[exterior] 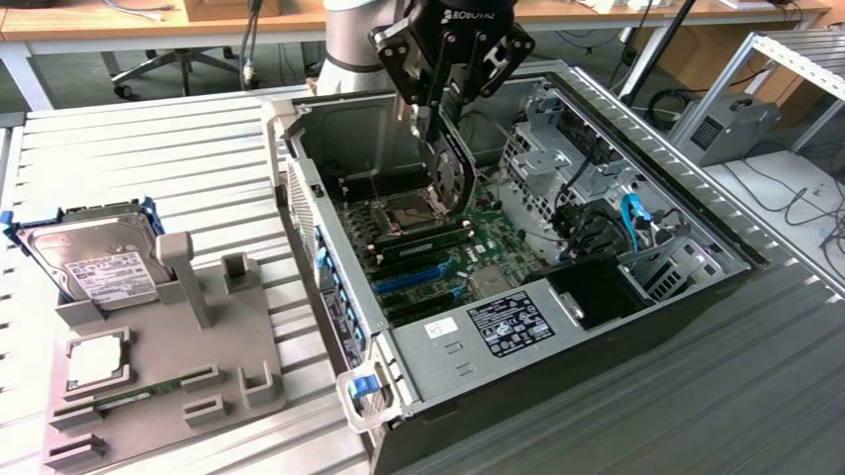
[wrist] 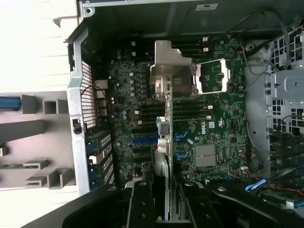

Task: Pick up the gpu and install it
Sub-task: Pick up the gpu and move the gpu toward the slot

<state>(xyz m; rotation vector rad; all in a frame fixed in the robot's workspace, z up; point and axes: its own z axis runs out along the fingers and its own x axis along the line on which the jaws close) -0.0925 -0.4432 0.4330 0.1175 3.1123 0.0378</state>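
GPU hanging edge-on in the gripper, inside the open case.
We are seeing the fingers grasping the GPU by its upper edge, one on each face, with the card standing upright. In the exterior view it is hovering low over the motherboard, near the CPU socket; we cannot tell whether its lower edge is touching the board. In the wrist view we are looking down its thin edge, with its silver bracket lying just beside the socket and the blue slots near the card's line. The hard drive is sitting on the grey holder at the exterior view's left, well apart from the case.
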